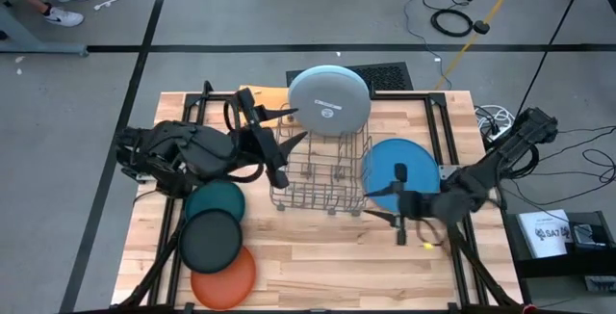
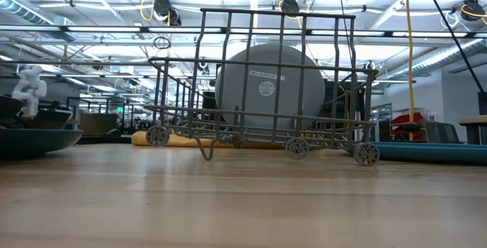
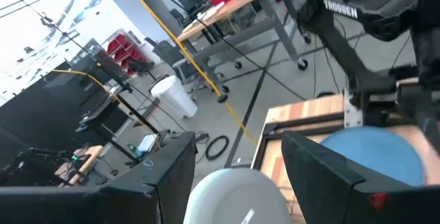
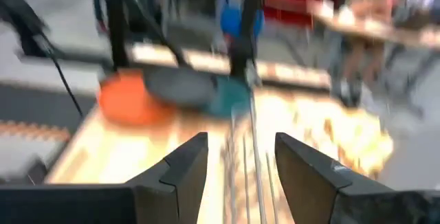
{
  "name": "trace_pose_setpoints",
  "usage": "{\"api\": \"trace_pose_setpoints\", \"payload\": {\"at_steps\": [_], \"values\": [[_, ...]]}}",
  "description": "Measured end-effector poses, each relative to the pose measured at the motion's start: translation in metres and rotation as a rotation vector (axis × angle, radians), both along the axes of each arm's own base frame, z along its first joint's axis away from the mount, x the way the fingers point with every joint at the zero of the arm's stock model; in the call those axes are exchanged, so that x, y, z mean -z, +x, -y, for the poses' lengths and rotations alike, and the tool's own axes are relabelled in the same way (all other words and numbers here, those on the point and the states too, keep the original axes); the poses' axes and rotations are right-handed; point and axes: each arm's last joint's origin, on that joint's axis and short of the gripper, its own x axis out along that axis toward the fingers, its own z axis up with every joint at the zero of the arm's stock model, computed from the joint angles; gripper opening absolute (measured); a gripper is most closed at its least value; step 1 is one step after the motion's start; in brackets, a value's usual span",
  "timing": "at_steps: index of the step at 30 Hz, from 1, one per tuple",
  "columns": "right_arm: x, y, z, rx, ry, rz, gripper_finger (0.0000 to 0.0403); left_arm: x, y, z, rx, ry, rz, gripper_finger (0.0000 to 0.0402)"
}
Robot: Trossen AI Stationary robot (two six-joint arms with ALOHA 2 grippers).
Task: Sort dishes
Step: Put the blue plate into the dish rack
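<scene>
A grey plate (image 1: 329,100) stands on edge at the far end of the wire rack (image 1: 322,174) and shows its marked underside in the low view (image 2: 270,88). A medium blue plate (image 1: 390,160) lies flat on the table, right of the rack. At the near left, teal (image 1: 217,198), black (image 1: 212,240) and orange (image 1: 223,275) plates overlap in a row. My left gripper (image 1: 287,145) hangs open, raised above the rack's left side. In its wrist view the grey plate (image 3: 234,196) shows past its fingers. My right gripper (image 1: 373,203) is open at the rack's near right corner, pointing left, with nothing between its fingers.
A folded orange-yellow cloth (image 2: 175,139) lies behind the rack. A dark frame runs around the wooden table (image 1: 318,256). Bare wood lies between the rack and the near edge. Cables and floor lie beyond the far edge.
</scene>
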Motion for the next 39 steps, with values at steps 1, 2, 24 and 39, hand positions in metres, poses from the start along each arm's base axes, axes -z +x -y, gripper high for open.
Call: {"api": "trace_pose_setpoints", "payload": {"at_steps": [1, 2, 24, 39], "values": [[0.007, 0.002, 0.002, 0.016, 0.004, -0.051, 0.0164, 0.001, -0.001, 0.000, -0.003, 0.005, -0.011, 0.0216], [0.014, 0.003, 0.006, 0.032, 0.010, -0.107, 0.0164, 0.002, -0.001, 0.000, -0.003, 0.009, -0.021, 0.0216], [0.153, 0.014, 0.007, 0.478, 0.081, -1.041, 0.0164, 0.013, -0.005, -0.002, -0.042, -0.090, -0.055, 0.0216], [0.192, 0.012, 0.037, 0.489, 0.207, -1.135, 0.0157, 0.014, -0.005, -0.002, -0.044, -0.088, -0.063, 0.0216]]}}
